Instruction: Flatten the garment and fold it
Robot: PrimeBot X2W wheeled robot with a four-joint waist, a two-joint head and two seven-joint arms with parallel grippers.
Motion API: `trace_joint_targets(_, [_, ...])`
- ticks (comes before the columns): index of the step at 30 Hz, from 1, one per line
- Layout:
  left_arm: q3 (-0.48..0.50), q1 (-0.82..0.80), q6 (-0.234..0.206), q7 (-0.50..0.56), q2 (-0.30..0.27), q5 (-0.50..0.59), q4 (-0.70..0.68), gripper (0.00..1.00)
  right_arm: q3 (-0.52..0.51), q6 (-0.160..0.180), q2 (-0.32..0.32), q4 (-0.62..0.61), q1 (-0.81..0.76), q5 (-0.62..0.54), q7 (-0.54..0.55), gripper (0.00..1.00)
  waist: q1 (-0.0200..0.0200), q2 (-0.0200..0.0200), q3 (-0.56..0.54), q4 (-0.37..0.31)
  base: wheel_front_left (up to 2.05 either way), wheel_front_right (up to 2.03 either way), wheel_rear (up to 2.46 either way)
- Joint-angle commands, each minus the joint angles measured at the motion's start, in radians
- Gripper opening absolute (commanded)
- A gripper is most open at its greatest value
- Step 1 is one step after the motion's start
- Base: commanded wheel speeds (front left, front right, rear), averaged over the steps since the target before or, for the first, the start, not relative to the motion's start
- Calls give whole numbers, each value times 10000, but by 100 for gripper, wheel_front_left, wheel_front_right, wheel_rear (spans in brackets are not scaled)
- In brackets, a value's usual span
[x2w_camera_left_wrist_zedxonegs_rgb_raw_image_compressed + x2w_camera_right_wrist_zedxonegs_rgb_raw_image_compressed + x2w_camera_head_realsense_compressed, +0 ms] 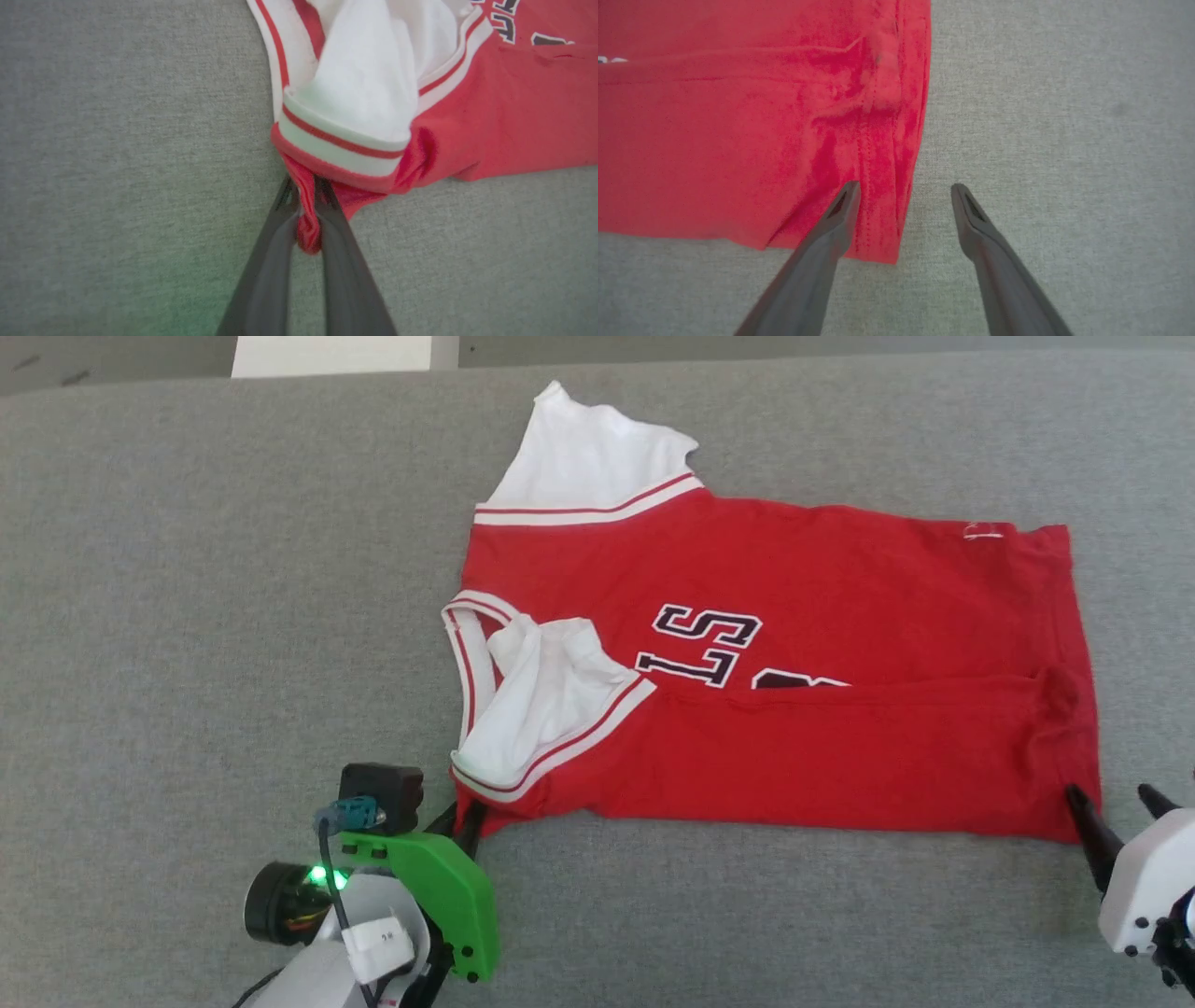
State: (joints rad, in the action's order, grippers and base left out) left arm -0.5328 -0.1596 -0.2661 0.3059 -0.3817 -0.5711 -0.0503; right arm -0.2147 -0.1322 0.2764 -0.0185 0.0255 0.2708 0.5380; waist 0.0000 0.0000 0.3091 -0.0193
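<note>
The garment [840, 597], a red jersey T-shirt with white sleeves and dark lettering, lies sideways on the grey surface with its near long edge folded over the front. One white sleeve points to the far side, the other lies folded onto the chest. My left gripper [464, 819] sits at the near left corner by the folded sleeve. In the left wrist view the left gripper [306, 186] is shut on a pinch of red fabric of the garment [514, 116]. My right gripper [1111, 800] is open at the near right hem corner. In the right wrist view the right gripper [906, 191] has one finger over the garment [714, 140] and the other over bare surface.
A grey fabric surface [187, 616] spreads under everything, with wide bare room to the left and along the near edge. A white panel [331, 355] stands beyond the far edge.
</note>
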Motion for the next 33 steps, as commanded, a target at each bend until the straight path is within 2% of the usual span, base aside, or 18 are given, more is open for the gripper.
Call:
trace_joint_targets(1, [-20, -134, -55, 19, -9, 135, -40, 0, -15, 15, -49, 77, 138, -25, 82, 100, 0, 0, 259, 224, 0, 0, 0])
trace_joint_targets(3, [-39, -210, -72, 29, 8, 161, -34, 0, 152, 15, -79, 227, 75, 60, 484, 98, 0, 0, 311, 267, 0, 0, 0])
trace_joint_targets(4, [-39, -227, -85, 30, 8, 170, -26, 0, 112, 15, -139, 269, 71, 103, 616, 73, 0, 0, 317, 271, 0, 0, 0])
trace_joint_targets(5, [-31, -244, -109, 23, 13, 177, -18, 0, 102, 15, -187, 307, 52, 125, 793, 0, 0, 0, 307, 277, 0, 0, 0])
trace_joint_targets(9, [15, -257, -167, -31, 11, 168, 27, 0, -44, 15, -328, 241, 54, 106, 1071, 0, 0, 0, 35, 266, 0, 0, 0])
trace_joint_targets(18, [565, 411, -453, -253, -295, -208, -445, 0, -444, 15, -349, -558, 50, 39, 732, 0, 0, 0, -1122, 213, 0, 0, 0])
trace_joint_targets(24, [888, 1820, -976, 85, -743, -612, -1503, 0, -1025, 15, -596, -1333, -694, 110, 1024, 0, 0, 0, -1333, 249, 0, 0, 0])
trace_joint_targets(29, [880, 3195, -1307, 87, -437, -1237, -1816, 0, -1511, 15, -1040, -1558, -1612, 31, 1151, 0, 0, 0, -1204, 338, 0, 0, 0])
trace_joint_targets(33, [824, 3667, -1252, -103, -105, -1590, -1450, 0, -1563, 15, -1339, -1490, -2030, -4, 1078, 0, 0, 0, -1165, 394, 0, 0, 0])
